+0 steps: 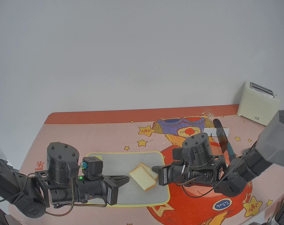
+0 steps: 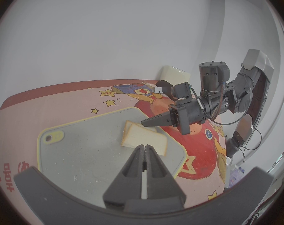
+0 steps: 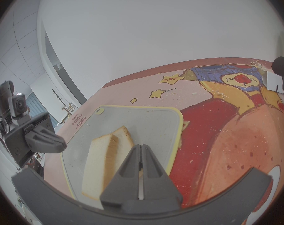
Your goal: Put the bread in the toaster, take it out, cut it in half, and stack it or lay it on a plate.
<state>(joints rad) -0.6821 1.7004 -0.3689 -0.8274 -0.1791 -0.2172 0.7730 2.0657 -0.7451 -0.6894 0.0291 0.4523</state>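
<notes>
Two pale bread halves [image 1: 143, 178] lie overlapping, one partly on top of the other, on a grey cutting board [image 1: 117, 164] with a yellow rim. My left gripper [image 1: 128, 178] is shut and empty, low over the board just left of the bread [image 2: 145, 138]. From the right, my right gripper [image 1: 153, 169] is also shut and empty, its tip at the bread's right edge [image 3: 99, 160]. The left wrist view shows the right gripper [image 2: 143, 122] beyond the bread. A cream toaster [image 1: 259, 103] stands at the table's far right corner.
A black-bladed knife [image 1: 222, 138] with a teal handle rests by a small white holder [image 1: 216, 131] behind my right arm. The pink table [image 1: 85, 135] carries cartoon artwork and scattered crumbs. Its left half holds most of the cutting board.
</notes>
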